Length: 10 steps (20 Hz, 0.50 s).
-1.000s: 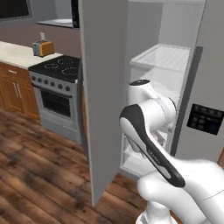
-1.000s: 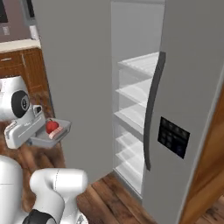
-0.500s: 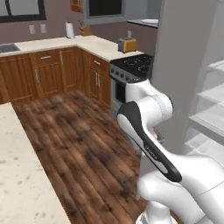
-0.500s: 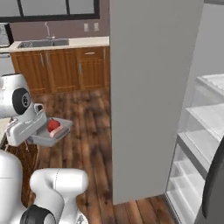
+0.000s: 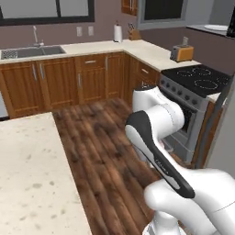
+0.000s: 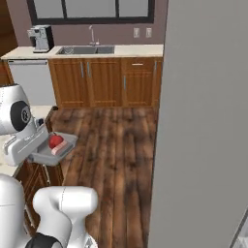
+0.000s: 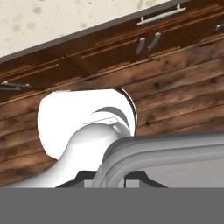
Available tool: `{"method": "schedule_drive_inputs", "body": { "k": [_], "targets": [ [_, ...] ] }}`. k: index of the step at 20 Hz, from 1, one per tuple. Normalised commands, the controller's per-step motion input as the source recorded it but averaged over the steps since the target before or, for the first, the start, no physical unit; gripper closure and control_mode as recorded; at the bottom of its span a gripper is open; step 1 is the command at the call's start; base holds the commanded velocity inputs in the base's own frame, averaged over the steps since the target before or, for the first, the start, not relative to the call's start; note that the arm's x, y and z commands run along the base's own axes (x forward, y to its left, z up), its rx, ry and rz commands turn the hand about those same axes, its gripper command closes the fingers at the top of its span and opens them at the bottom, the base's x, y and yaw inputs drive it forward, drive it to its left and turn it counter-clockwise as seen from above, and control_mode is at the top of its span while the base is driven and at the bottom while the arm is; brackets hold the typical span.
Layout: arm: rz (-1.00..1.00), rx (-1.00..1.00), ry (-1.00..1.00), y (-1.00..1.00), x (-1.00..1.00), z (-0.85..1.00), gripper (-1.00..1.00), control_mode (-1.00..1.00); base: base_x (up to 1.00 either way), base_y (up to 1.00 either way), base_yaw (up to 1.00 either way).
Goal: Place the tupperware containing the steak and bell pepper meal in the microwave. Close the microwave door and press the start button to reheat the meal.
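Carrying the tupperware (image 6: 53, 151) clenched in the tool (image 6: 30, 151), at the arm's side above the wood floor (image 6: 114, 145). Container juts level from the tool, rim pinched at one end. Clear shallow plastic; round red lump (image 6: 55, 140) beside a pinkish slab (image 6: 59, 148) inside. Microwave's bearing cannot be told; black-topped stove (image 5: 199, 82) stands ahead to the right.

You see a clear grey-rimmed tupperware (image 6: 57, 150) holding a red lump and a pinkish slab, above a dark brown wood-plank floor (image 6: 116, 140), with warm brown cabinets (image 6: 104, 82) beyond it under a speckled cream counter (image 6: 97, 50) and a black-topped stove (image 5: 202, 80).
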Motion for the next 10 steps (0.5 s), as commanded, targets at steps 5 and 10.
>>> {"method": "schedule_drive_inputs", "body": {
  "k": [5, 10],
  "targets": [
    [0.00, 0.00, 0.00, 0.00, 0.00, 0.00, 1.00, 1.00, 1.00, 0.00, 0.08],
    [0.00, 0.00, 0.00, 0.00, 0.00, 0.00, 1.00, 1.00, 1.00, 0.00, -0.18]
  ]
}}
